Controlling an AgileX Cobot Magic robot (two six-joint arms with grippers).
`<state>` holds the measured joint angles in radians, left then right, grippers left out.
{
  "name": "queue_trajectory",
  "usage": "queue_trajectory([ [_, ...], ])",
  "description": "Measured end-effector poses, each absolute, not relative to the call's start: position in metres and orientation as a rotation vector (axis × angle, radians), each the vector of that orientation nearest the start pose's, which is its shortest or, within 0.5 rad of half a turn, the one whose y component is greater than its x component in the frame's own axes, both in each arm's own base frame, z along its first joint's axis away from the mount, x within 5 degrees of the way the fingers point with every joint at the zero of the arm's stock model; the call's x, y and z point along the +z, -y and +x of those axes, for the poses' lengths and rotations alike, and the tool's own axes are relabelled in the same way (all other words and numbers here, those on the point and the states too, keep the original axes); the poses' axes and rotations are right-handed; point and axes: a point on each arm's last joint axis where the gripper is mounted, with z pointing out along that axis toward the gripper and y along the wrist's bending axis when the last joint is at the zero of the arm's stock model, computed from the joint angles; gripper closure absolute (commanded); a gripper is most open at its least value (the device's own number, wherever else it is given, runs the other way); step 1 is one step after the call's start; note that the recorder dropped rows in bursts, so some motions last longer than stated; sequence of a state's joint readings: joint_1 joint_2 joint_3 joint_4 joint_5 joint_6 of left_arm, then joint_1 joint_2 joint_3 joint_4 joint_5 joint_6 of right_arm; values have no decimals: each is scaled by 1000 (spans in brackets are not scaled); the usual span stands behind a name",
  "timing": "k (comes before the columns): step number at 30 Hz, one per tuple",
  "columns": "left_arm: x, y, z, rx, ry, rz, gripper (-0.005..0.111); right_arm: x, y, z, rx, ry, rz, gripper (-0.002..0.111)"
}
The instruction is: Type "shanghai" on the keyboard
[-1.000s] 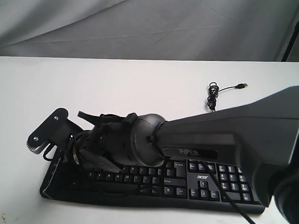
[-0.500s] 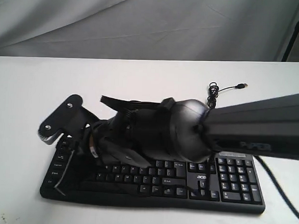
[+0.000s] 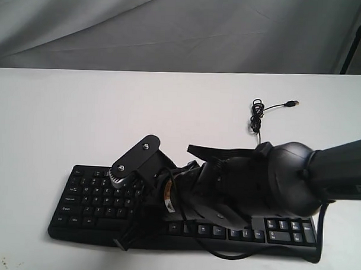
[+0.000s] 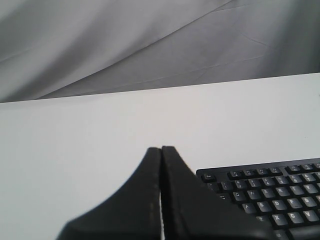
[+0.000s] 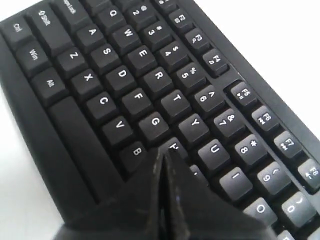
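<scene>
The right gripper [image 5: 164, 154] is pinched together to a point, holding nothing, its tip at the H key [image 5: 177, 145] (touching or just above, I cannot tell). The left gripper [image 4: 161, 150], likewise closed and empty, hangs over bare table [image 4: 90, 130] off the keyboard's corner. The keyboard [image 3: 89, 194] lies along the table edge nearest the exterior camera, its cable [image 3: 256, 114] trailing toward the far edge. H comes second and sixth in "shanghai". Nothing shows which this is, so at least "ai" looks left.
</scene>
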<state>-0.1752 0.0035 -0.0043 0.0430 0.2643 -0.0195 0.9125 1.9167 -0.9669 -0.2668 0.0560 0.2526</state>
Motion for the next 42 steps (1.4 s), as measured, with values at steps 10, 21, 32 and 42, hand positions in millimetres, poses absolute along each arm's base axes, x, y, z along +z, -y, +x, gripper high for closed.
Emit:
queue_trajectory([
  [10, 191, 9, 54, -102, -1740, 164, 107, 118, -290, 226, 354, -2269, -1132, 108],
  [21, 191, 9, 54, -102, -1740, 164, 107, 118, -290, 225, 348, -2271, -1137, 108],
  [32, 191, 9, 54, -102, -1740, 164, 107, 133, -302, 235, 369, -2204, -1130, 108],
  [42, 191, 9, 54, -102, -1740, 164, 107, 122, -308, 237, 404, -2173, -1129, 108],
])
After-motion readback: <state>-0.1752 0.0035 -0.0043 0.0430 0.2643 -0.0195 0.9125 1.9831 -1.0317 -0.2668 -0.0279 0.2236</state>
